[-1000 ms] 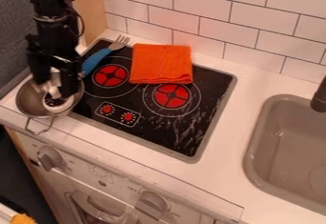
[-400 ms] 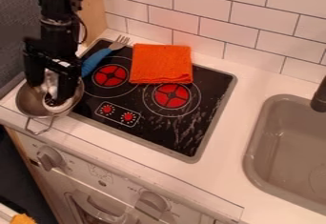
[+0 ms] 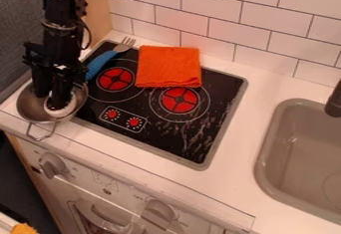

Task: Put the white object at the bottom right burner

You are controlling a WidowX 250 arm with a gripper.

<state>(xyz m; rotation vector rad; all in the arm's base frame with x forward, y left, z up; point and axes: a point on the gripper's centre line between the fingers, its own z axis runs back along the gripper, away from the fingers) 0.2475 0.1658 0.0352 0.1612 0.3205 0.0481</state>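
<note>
Gripper (image 3: 52,97) was low in metal bowl (image 3: 28,104), at white object (image 3: 63,111); couldn't tell opening or hold. I judged firm grip, then straight lift clear of bowl wall, necessary before crossing to right burner (image 3: 179,100).

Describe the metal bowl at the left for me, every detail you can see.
The metal bowl is silvery, round and open-topped, with a thin loop handle at its front. It is upright at the left edge of the black stovetop. Inside is the white object, with the black pincer over it. Whether the pincer touches the bowl, I cannot tell.
</note>
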